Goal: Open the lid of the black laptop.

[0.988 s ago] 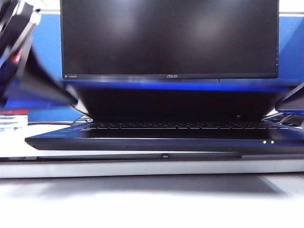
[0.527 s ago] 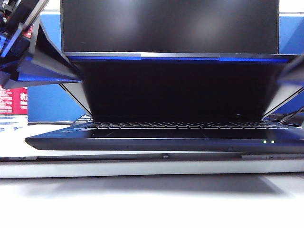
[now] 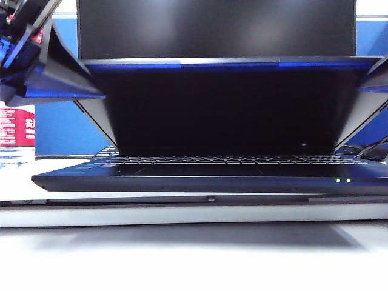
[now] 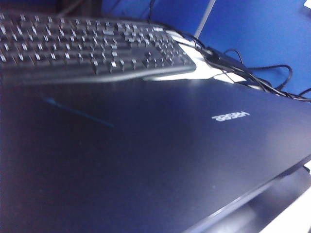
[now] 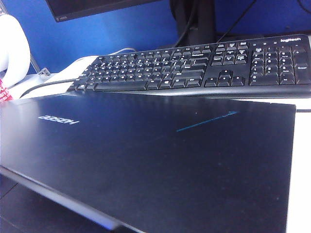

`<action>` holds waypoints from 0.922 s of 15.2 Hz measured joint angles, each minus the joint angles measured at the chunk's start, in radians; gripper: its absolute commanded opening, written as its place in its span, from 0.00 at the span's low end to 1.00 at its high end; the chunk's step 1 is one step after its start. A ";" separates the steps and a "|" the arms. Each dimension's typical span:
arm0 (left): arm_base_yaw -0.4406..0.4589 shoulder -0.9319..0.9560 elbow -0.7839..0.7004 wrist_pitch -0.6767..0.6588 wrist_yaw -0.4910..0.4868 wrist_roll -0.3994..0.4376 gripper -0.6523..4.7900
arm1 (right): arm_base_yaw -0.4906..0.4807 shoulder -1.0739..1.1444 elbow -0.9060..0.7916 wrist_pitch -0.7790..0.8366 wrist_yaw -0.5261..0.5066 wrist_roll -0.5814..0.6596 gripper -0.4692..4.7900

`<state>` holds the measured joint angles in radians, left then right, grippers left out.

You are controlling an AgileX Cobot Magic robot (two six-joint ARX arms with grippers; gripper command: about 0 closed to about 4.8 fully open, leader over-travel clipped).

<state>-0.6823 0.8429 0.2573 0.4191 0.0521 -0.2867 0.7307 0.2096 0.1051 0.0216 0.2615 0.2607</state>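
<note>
The left tool sits at the left corner of the thin black lid, the right tool at its right corner; I cannot tell either's grip. The lid has risen further over the slim black laptop, roughly half open. "Hasee" shows on its back; the monitor's ASUS logo is now hidden.

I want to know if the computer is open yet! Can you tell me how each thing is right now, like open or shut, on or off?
lid: partly raised, leaning forward over the keys.
black laptop: half open, two green lights lit.
monitor: screen dark.
keyboard: lying flat behind the laptop.
left gripper: at the lid's left edge, jaws hidden.
right gripper: at the lid's right edge, jaws hidden.
</note>
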 measured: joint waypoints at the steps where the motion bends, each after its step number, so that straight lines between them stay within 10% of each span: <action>1: 0.002 0.000 0.003 0.008 -0.001 0.007 0.16 | 0.000 0.000 0.000 0.011 0.001 0.000 0.08; 14: 0.045 0.083 0.127 0.011 -0.014 0.115 0.16 | -0.121 0.206 0.153 0.071 -0.072 -0.097 0.08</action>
<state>-0.6373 0.9260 0.3847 0.4297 0.0383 -0.1719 0.6094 0.4156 0.2577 0.0929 0.1890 0.1642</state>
